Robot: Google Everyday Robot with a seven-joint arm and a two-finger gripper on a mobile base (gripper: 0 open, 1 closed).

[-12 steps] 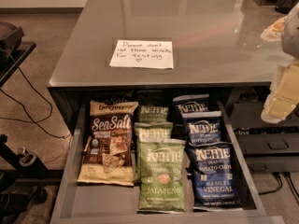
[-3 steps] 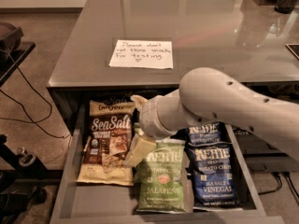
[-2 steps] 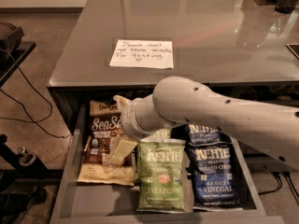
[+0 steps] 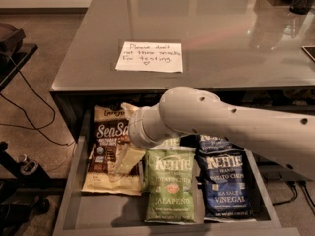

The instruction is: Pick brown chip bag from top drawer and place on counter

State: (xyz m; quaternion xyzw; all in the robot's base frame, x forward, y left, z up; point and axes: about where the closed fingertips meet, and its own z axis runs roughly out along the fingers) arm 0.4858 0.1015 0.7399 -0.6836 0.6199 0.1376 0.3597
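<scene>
The brown chip bag point(image 4: 104, 154), dark brown and tan with white "Sea Salt" lettering, lies flat at the left of the open top drawer point(image 4: 73, 200). My gripper point(image 4: 121, 139) is down in the drawer over the bag's right half. It is open, with one cream finger point(image 4: 129, 161) on the bag's lower right and the other point(image 4: 130, 107) near its top edge. The white arm reaches in from the right and hides the bag's right edge. The glossy grey counter point(image 4: 216, 38) lies behind the drawer.
A green Kettle jalapeno bag point(image 4: 170, 188) lies in the drawer's middle and blue Kettle bags point(image 4: 226, 186) at the right. A white handwritten note point(image 4: 149, 57) sits on the counter's near part. Cables and dark equipment point(image 4: 15, 132) stand on the floor at left.
The arm came in from the right and dropped into the drawer. Over the last second the gripper shifted left from the green bags onto the brown bag.
</scene>
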